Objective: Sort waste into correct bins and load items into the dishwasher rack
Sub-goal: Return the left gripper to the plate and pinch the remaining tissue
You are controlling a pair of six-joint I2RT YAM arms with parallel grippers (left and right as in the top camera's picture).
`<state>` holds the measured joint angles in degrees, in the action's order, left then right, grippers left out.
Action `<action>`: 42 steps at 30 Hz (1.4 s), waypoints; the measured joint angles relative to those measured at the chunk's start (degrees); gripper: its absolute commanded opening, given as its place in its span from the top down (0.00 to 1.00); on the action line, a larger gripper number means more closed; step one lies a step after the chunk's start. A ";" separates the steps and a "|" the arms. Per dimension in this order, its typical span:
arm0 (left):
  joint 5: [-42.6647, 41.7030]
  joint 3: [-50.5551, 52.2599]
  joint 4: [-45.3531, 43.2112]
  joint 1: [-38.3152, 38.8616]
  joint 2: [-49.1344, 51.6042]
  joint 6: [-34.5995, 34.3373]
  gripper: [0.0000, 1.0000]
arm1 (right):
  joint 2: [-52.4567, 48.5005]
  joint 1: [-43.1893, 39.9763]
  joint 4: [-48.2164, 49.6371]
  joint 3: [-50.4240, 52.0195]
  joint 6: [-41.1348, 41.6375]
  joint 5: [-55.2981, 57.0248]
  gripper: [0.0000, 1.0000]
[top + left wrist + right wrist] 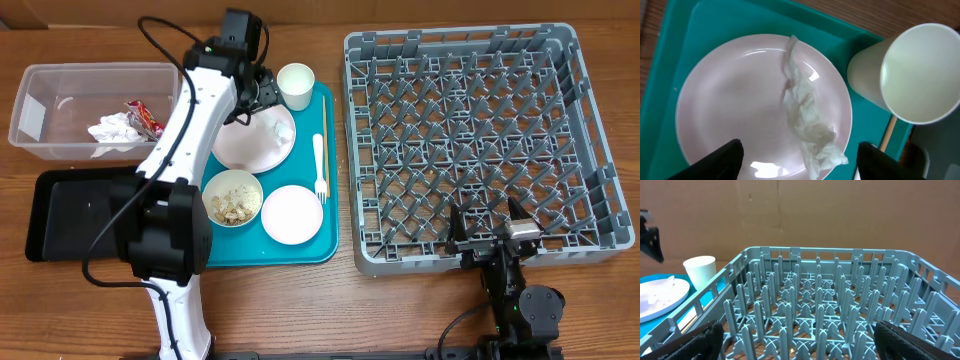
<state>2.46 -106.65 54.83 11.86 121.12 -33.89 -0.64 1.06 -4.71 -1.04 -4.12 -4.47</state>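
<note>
Nearby, a cup [910, 75] stands beside the plate [735, 110] bearing the napkin [807, 120]

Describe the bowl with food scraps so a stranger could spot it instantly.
Find the teal tray left of the big grey rack. On its edge nearest the robot sit a bare white dish and, to its left, the bowl. Only the bowl holds beige scraps.

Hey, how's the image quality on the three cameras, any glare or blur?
Left wrist: bright glare patches on the plate, and the cup is slightly soft. Right wrist: the rack is clear mid-frame but blurred nearest the lens. Overhead: even light, soft shadows, no strong glare.
</note>
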 measured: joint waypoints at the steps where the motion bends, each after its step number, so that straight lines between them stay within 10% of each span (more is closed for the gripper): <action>1: -0.22 1.29 -0.83 0.00 0.02 -0.72 0.25 | 0.00 0.00 0.02 0.00 0.00 -0.02 0.00; 42: -0.76 18.25 -22.69 0.02 0.66 -9.60 0.41 | 0.00 0.00 0.02 0.00 -0.02 -0.02 0.00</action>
<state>1.69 -88.40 32.14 11.88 121.78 -43.48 -0.64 1.06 -4.69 -1.04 -4.14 -4.49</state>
